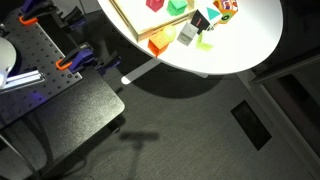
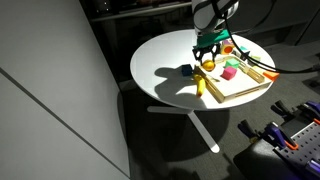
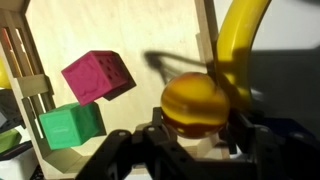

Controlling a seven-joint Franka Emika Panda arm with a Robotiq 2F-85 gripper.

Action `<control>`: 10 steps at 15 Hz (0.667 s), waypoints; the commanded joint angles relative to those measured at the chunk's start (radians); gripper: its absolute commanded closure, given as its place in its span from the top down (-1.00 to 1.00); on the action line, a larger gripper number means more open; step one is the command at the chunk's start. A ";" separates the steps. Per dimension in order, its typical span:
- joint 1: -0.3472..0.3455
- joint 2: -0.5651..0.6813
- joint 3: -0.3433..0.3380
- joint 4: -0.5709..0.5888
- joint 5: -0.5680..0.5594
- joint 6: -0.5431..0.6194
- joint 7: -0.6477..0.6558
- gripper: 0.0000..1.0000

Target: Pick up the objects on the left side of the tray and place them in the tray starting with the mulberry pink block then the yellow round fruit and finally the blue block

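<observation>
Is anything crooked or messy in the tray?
Only a little: the mulberry pink block sits twisted in the tray, not lined up with the green block beside it or the wooden rim. Nothing looks spilled or broken.

Arm (image 2: 208, 14) reaching down fr. above, tool (image 2: 207, 60) vertical, fingers (image 3: 130, 150) clamped on the yellow round fruit (image 3: 200, 105).

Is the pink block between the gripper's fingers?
No, the gripper holds the yellow fruit; the pink block lies in the tray.

Tray (image 1: 126, 18) partly beyond the top edge
</observation>
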 commanded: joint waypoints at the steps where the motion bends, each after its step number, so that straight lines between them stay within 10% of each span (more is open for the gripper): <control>1: -0.032 -0.048 0.013 -0.092 0.003 0.020 -0.043 -0.17; 10: -0.083 -0.091 0.031 -0.277 0.048 0.270 -0.178 -0.17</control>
